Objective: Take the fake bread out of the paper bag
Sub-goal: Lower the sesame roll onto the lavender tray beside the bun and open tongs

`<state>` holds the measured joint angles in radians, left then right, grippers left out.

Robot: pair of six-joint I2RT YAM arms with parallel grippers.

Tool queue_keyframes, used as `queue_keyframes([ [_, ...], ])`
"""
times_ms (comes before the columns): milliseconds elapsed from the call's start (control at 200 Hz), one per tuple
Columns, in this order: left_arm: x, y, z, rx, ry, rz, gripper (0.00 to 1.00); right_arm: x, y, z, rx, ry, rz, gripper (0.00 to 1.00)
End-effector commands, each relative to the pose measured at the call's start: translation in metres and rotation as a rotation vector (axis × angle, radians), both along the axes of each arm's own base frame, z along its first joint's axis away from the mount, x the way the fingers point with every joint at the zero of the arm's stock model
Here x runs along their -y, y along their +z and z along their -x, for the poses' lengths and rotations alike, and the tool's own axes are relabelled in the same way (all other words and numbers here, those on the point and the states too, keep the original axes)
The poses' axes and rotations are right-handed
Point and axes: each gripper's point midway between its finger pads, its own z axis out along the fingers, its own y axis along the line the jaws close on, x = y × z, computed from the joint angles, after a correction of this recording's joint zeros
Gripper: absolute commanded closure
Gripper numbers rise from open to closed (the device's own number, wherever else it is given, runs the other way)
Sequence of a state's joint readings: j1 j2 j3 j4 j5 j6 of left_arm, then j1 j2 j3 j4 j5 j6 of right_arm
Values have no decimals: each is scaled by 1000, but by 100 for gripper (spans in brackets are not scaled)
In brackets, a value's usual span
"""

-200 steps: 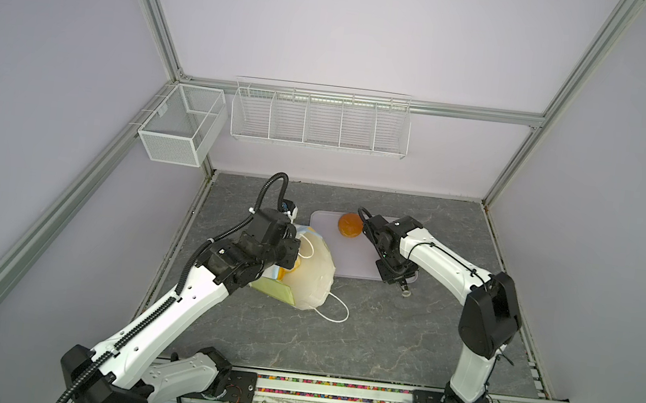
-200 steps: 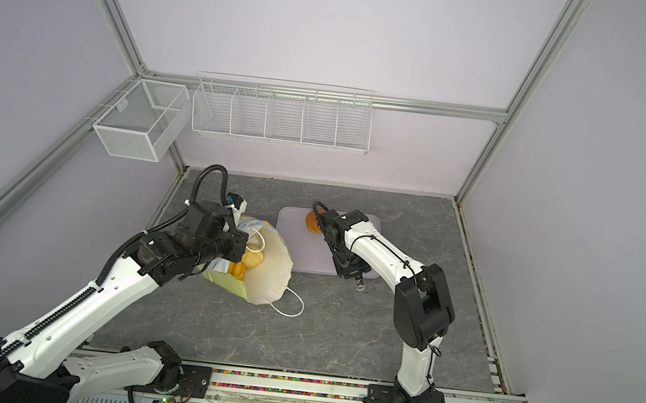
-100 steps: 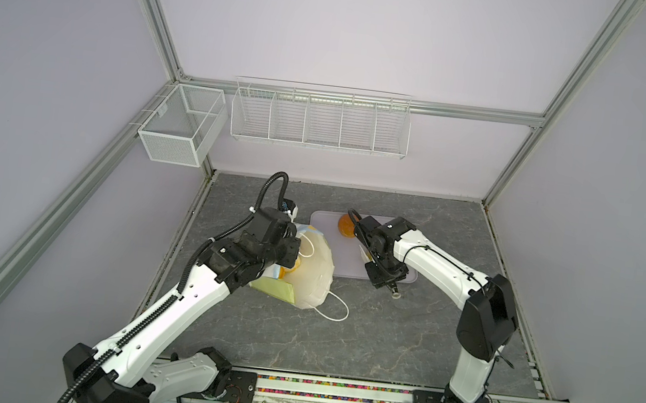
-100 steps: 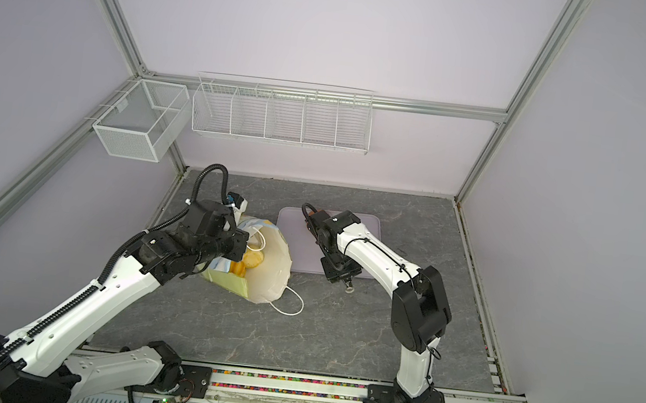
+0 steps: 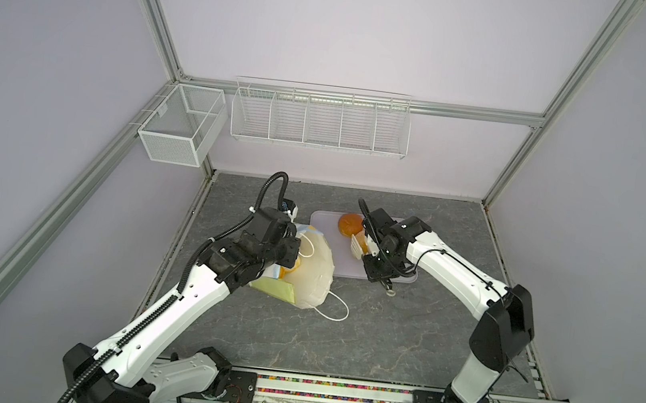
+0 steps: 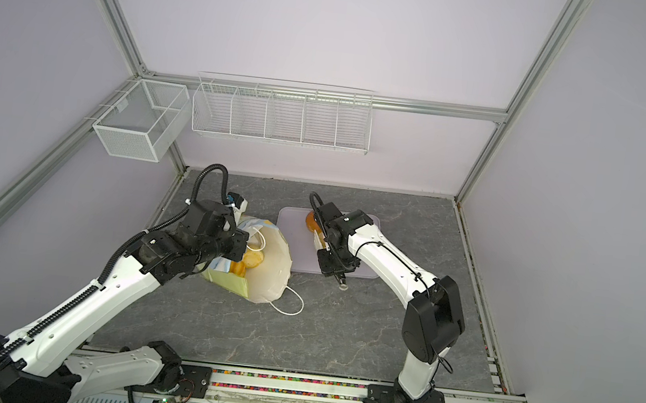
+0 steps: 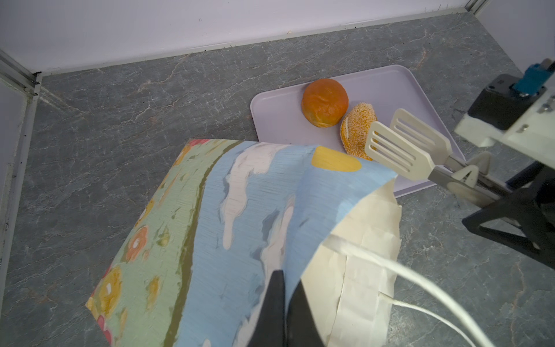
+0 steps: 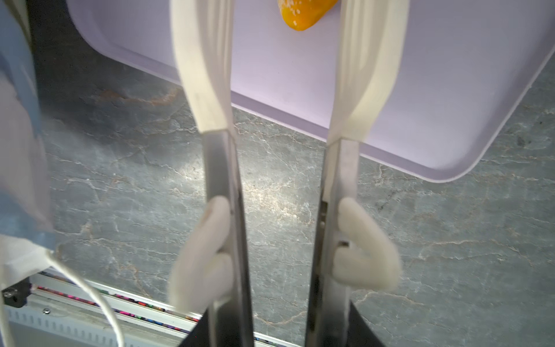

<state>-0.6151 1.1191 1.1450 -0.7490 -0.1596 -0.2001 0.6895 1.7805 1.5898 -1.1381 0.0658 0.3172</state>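
Observation:
The paper bag (image 5: 315, 268) (image 6: 269, 267) lies tipped on the table, its white-lined mouth facing right. Orange-yellow fake bread (image 6: 251, 258) shows inside it. My left gripper (image 7: 289, 279) (image 5: 290, 248) is shut on the bag's upper edge and holds the mouth wide. A round brown bun (image 5: 349, 224) (image 7: 325, 102) and a seeded roll (image 7: 357, 129) (image 8: 304, 15) lie on the lilac tray (image 5: 322, 227) (image 7: 279, 120). My right gripper (image 8: 279, 330) (image 5: 379, 259) is shut on white tongs (image 7: 402, 150). Their blades stand apart with nothing between them, just beside the seeded roll.
A loose white cord handle (image 5: 335, 313) trails from the bag onto the grey table. A wire rack (image 5: 320, 120) hangs on the back wall and a mesh basket (image 5: 181, 128) on the left wall. The arms' rail (image 5: 331, 396) runs along the front edge.
My right arm has shifted a little with the tongs, moving left over the tray. The left gripper and the bag have stayed put.

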Motion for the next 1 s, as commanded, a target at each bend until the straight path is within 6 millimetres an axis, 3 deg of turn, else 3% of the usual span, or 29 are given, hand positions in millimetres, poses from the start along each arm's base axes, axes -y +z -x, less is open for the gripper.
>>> queue_keyframes([
  [0,-11,-12,4,-31,20,-38,100,-13,17,-5,33,2,-92,60],
  [150,-9,-12,3,-33,19,-33,100,-6,26,-3,61,-15,-93,77],
  [325,-10,-12,2,-36,19,-36,100,-7,5,13,0,-48,-136,88],
  [475,-11,-13,4,-41,18,-43,100,-6,-22,24,-65,-68,-118,90],
  [590,-13,-14,5,-41,22,-51,100,-1,-32,26,-83,-67,-74,90],
  [995,-17,-21,4,-51,29,-61,100,-2,-50,-1,-70,-72,-9,91],
])
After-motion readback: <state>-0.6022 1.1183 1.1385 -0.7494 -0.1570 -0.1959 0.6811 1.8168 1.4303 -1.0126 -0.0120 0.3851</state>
